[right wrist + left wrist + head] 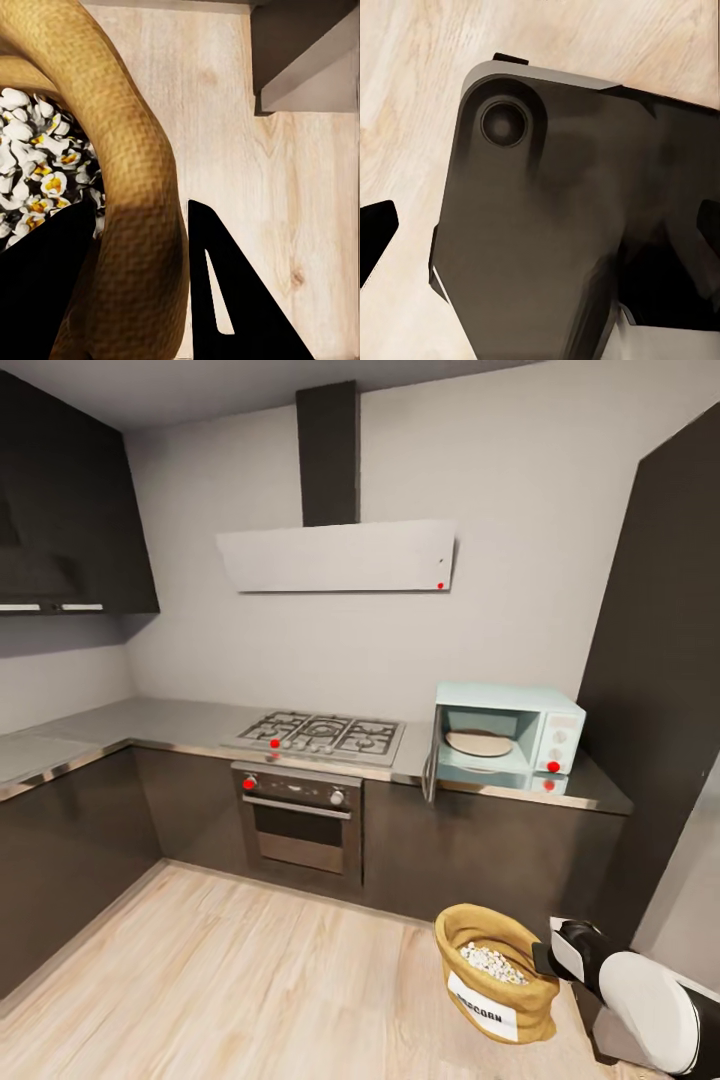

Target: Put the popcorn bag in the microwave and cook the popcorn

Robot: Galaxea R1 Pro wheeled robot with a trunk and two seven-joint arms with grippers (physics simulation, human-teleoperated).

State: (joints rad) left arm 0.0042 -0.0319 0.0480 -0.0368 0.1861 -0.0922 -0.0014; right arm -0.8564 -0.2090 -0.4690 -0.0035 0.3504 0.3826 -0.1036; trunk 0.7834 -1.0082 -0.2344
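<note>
The popcorn bag, tan with a rolled rim and a white label, hangs low above the wooden floor at the lower right. White popped kernels fill it. My right gripper is shut on the bag's rim, one dark finger outside and one inside. The pale mint microwave stands at the right end of the grey countertop. Its door hangs open and a round plate lies inside. In the left wrist view, my left gripper is open over my own dark body, its fingertips spread wide.
A gas cooktop and a built-in oven sit left of the microwave, under a white range hood. A tall dark cabinet rises at the right. Dark cabinets line the left wall. Light wooden floor lies open ahead.
</note>
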